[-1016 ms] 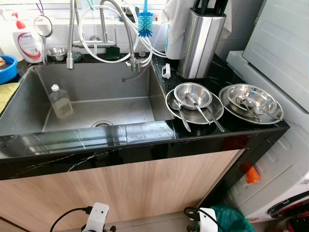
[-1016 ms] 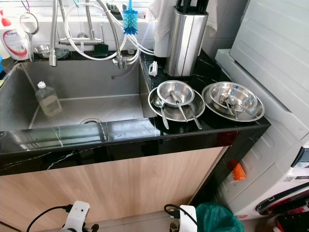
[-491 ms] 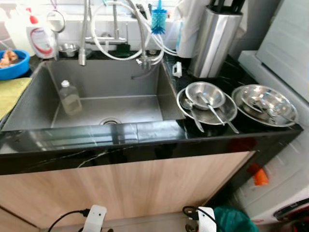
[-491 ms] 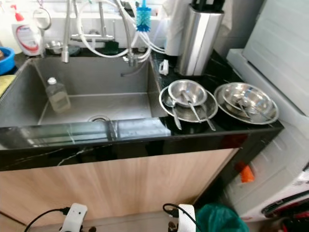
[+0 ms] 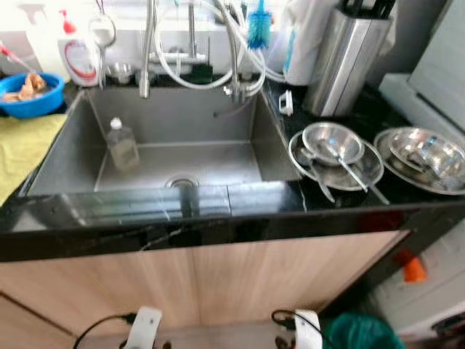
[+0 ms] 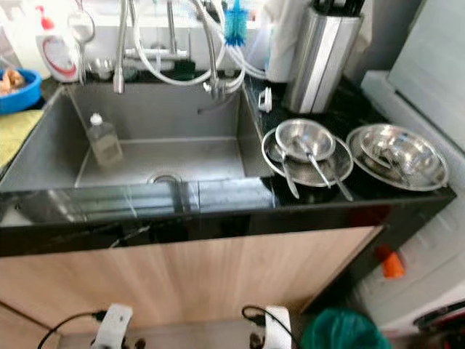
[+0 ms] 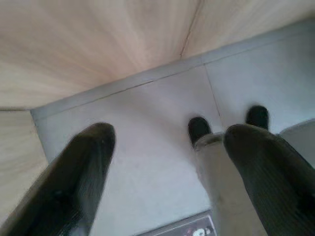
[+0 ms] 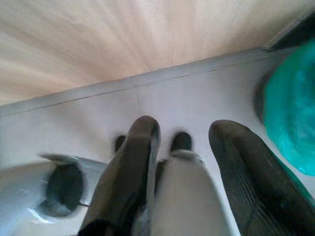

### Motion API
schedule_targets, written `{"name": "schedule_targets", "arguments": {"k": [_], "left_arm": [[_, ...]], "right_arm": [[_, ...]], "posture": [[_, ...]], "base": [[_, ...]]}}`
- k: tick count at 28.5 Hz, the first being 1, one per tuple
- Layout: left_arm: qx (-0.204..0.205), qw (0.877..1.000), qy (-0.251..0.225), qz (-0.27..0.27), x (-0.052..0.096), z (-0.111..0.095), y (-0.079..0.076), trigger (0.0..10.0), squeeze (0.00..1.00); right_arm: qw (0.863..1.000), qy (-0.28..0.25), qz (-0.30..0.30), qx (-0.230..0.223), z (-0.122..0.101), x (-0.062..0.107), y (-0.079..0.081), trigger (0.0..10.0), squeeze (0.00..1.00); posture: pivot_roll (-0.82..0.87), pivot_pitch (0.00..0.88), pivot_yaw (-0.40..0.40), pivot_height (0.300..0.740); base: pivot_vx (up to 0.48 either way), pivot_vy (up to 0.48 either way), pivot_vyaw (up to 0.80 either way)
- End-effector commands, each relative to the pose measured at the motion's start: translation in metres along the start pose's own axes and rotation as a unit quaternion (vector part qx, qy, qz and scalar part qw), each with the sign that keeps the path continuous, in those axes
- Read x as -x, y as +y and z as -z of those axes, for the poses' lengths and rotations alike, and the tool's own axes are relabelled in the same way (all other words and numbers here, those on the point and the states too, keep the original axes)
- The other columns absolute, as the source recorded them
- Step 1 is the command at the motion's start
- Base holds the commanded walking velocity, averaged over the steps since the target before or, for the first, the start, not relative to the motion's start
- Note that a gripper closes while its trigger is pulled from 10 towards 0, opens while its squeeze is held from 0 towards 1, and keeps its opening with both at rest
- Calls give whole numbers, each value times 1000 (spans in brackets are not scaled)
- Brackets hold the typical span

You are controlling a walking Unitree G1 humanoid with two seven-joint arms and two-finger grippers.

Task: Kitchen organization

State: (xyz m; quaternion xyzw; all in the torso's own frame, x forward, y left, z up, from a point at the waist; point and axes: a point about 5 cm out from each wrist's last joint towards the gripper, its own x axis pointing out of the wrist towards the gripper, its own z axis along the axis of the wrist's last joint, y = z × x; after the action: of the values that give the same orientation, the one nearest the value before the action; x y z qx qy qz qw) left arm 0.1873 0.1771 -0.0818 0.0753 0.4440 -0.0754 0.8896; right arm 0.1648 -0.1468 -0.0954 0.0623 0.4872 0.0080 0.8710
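Nothing on the counter has shifted since a second ago; only the camera has swung left, bringing more of a blue bowl (image 5: 30, 92) and yellow cloth (image 5: 22, 149) into view. A plastic bottle (image 5: 123, 145) leans inside the sink (image 5: 272, 138), probably left there for rinsing. Just right of the sink, a steel bowl on a plate (image 6: 306, 149) carries spoons, with a second stack (image 6: 403, 155) beside it. Both arms hang idle in front of the cabinet: the left gripper (image 7: 167, 162) has its fingers spread, and the right gripper (image 8: 184, 157) is likewise parted and empty.
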Motion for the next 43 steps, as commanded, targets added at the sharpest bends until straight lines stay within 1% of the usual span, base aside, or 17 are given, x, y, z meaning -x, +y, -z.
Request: {"name": "schedule_targets", "arguments": {"k": [1, 6, 8, 10, 16, 19, 21, 22, 23, 29, 33, 34, 37, 38, 39, 40, 43], "left_arm": [[-10, 1000, 12, -5, 2, 7, 5, 10000, 0], [-8, 1000, 11, -6, 3, 10, 7, 10000, 0], [-7, 1000, 9, -7, 4, 10, 11, 10000, 0], [-9, 1000, 9, -9, 6, 11, 19, 10000, 0], [-21, 1000, 13, -8, 7, 13, 22, 10000, 0], [-42, 999, 14, -9, 6, 12, 16, 10000, 0], [-45, 999, 12, -6, 3, 9, 8, 10000, 0], [-49, 999, 8, -2, 1, 4, -2, 10000, 0], [-49, 999, 7, -1, 0, 2, -5, 10000, 0], [-51, 999, 1, 3, -3, -3, -17, 10000, 0], [-53, 999, 2, -1, -1, 1, -11, 10000, 0], [-54, 999, 4, -3, 1, 5, -7, 10000, 0], [-53, 999, 8, -8, 5, 14, 7, 10000, 0], [-53, 998, 10, -13, 8, 19, 19, 10000, 0], [-54, 998, 11, -14, 9, 20, 22, 10000, 0], [-53, 998, 14, -20, 13, 24, 36, 10000, 0], [-53, 998, 18, -25, 18, 26, 49, 10000, 0]], "right_arm": [[1000, 2, -4, -5, 1, 0, 5, 10000, 0], [1000, 2, -4, -5, 1, 0, 5, 10000, 0], [1000, 2, -5, -5, 1, 0, 5, 10000, 0], [1000, 2, -5, -6, 1, 0, 5, 10000, 0], [1000, 2, -5, -6, 1, 0, 5, 10000, 0], [1000, 2, -5, -6, 2, 0, 5, 10000, 0], [1000, 1, -6, -7, 2, 0, 5, 10000, 0], [1000, -1, -5, -11, 2, 0, 5, 10000, 0], [1000, -1, -5, -12, 2, 0, 5, 10000, 0], [1000, -2, 1, -15, 2, 0, 4, 10000, 0], [1000, -3, 3, 10, 1, 0, 3, 10000, 0], [1000, -3, 6, 15, 1, 0, 3, 10000, 0], [1000, -4, 7, 8, 2, 0, 2, 10000, 0], [1000, -4, 8, -1, 2, 0, 2, 10000, 0], [1000, -4, 8, -1, 2, 0, 2, 10000, 0], [1000, -2, 7, 10, 3, 0, 2, 10000, 0], [1000, -2, 8, 9, 3, 0, 2, 10000, 0]], "posture": [[107, 13, -40, 740], [107, 15, -40, 740], [107, 16, -40, 740], [107, 16, -40, 740], [106, 18, -40, 740], [103, 17, -42, 740], [101, 16, -43, 740], [100, 13, -43, 740], [100, 13, -43, 740], [98, 6, -43, 740], [98, 0, -46, 740], [98, 0, -46, 740], [98, 0, -48, 740], [98, 0, -49, 740], [98, 0, -49, 740], [98, 0, -51, 740], [100, 0, -52, 740]], "base": [[0, 0, 0], [0, 0, 0], [0, 0, 0], [0, 0, 0], [0, 0, 0], [0, 0, 0], [0, 0, 0], [0, 0, 0], [0, 0, 0], [0, 0, 0], [0, 0, 0], [0, 0, 563], [0, 0, 510], [0, 0, 0], [0, 0, 0], [0, 0, 0], [0, 0, 0]]}}
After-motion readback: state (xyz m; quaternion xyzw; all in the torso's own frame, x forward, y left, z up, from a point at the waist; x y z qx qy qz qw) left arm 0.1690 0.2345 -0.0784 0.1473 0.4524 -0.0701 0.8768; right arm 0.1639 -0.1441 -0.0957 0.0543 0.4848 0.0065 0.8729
